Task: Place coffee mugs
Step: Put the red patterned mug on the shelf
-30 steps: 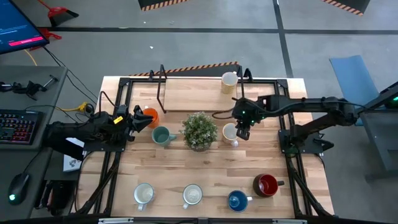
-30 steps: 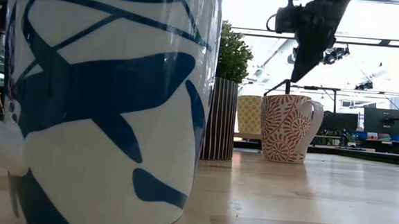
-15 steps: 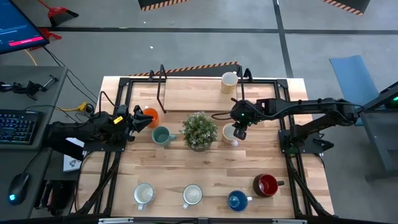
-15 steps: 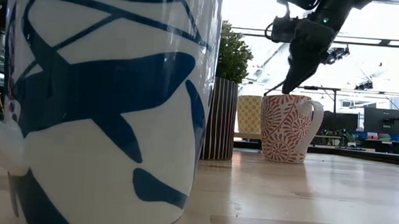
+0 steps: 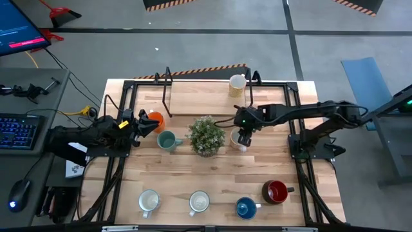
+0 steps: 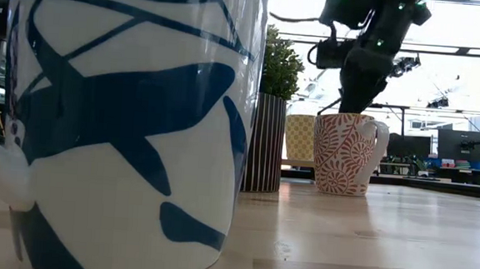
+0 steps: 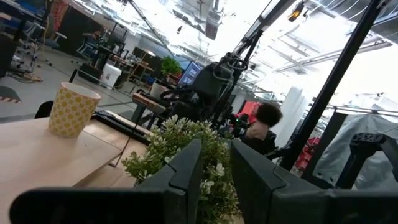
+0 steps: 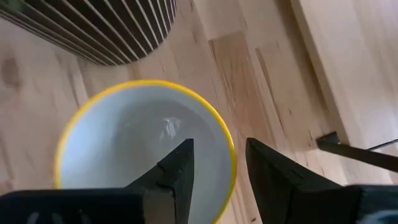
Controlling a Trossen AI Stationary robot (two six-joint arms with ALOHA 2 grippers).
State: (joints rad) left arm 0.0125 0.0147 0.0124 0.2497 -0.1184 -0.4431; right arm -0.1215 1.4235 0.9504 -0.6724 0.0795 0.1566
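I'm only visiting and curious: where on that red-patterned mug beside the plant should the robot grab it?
Probably the rim wall, from straight above. The red-patterned mug stands upright and open-topped, so one finger can slip inside and one outside. The right gripper is open and straddling the yellow-edged rim on the side away from the striped plant pot.

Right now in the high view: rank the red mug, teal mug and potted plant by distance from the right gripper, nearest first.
1. Potted plant: table centre, just to the picture's left of the right gripper, which is over a white mug.
2. Teal mug: beyond the plant, toward the left arm.
3. Red mug: front edge of the table, on the right arm's side; only slightly farther than the teal mug.
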